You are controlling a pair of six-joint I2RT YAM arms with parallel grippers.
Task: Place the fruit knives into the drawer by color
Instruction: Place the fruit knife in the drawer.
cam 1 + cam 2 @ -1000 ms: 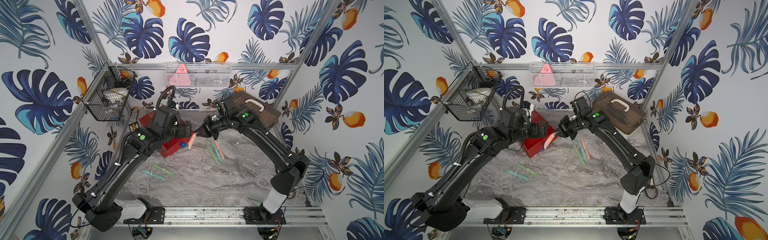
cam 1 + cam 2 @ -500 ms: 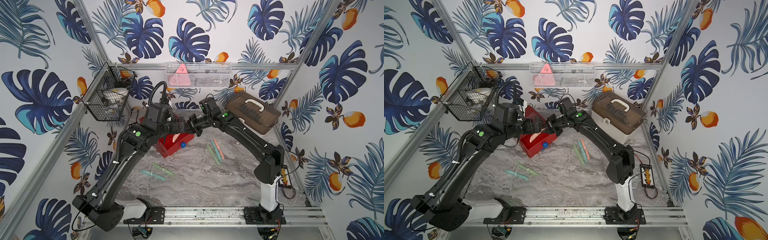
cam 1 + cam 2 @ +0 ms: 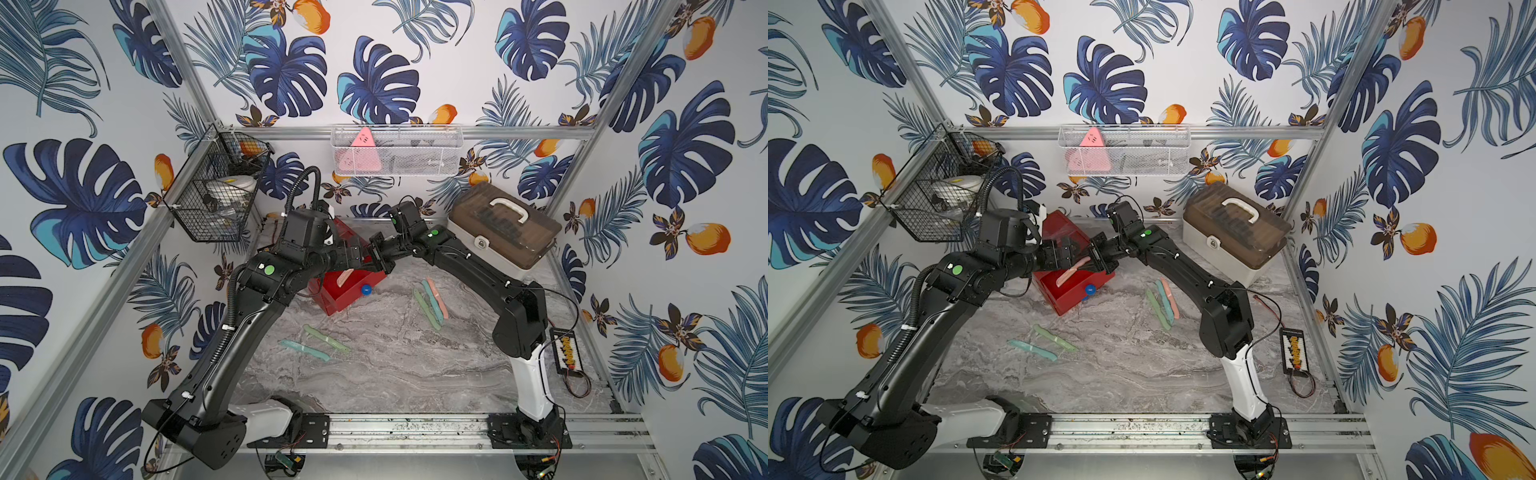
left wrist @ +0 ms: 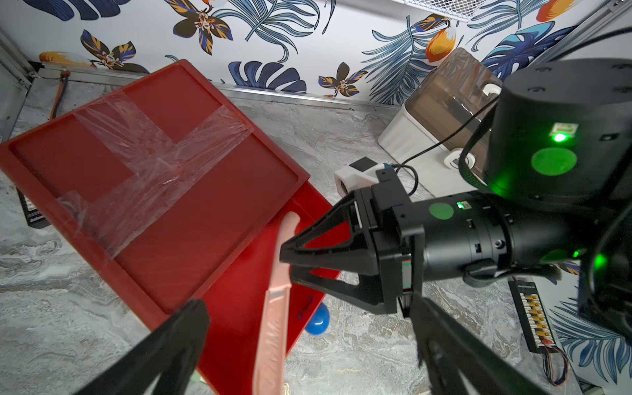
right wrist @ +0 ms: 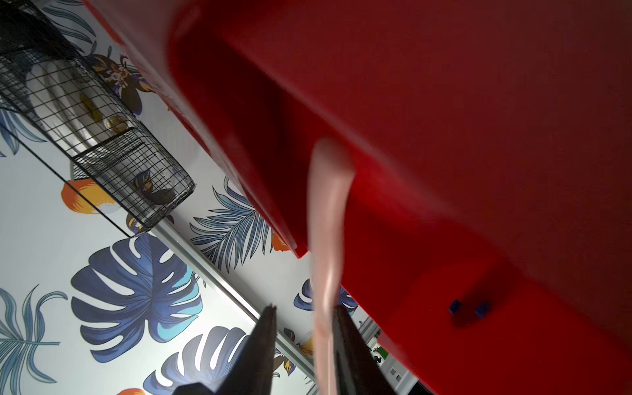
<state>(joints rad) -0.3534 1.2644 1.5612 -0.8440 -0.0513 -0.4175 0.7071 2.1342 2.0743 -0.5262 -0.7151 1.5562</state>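
The red drawer (image 3: 343, 297) chest stands at the back left with its top drawer (image 4: 239, 307) pulled out, blue knob (image 3: 365, 289) forward. A pink knife (image 3: 1073, 270) leans into that drawer (image 5: 444, 136), tip inside. My right gripper (image 5: 304, 309) is open around its handle; the knife (image 5: 326, 239) rests against one finger, clear of the other. My left gripper (image 4: 307, 307) hangs wide open above the drawer, holding nothing. On the table lie a green knife (image 3: 326, 337) and a teal knife (image 3: 303, 349) at front left, and green (image 3: 426, 309), teal (image 3: 434, 303) and pink (image 3: 438, 297) knives at right.
A beige case (image 3: 503, 232) with a brown lid stands at the back right. A black wire basket (image 3: 220, 195) hangs on the left wall and a white mesh basket (image 3: 395, 149) on the back wall. A connector board (image 3: 565, 349) lies by the right edge.
My right gripper brought the pink knife leftwards over the open drawer and its jaws have parted. My left gripper shifted a little leftwards above the drawer.
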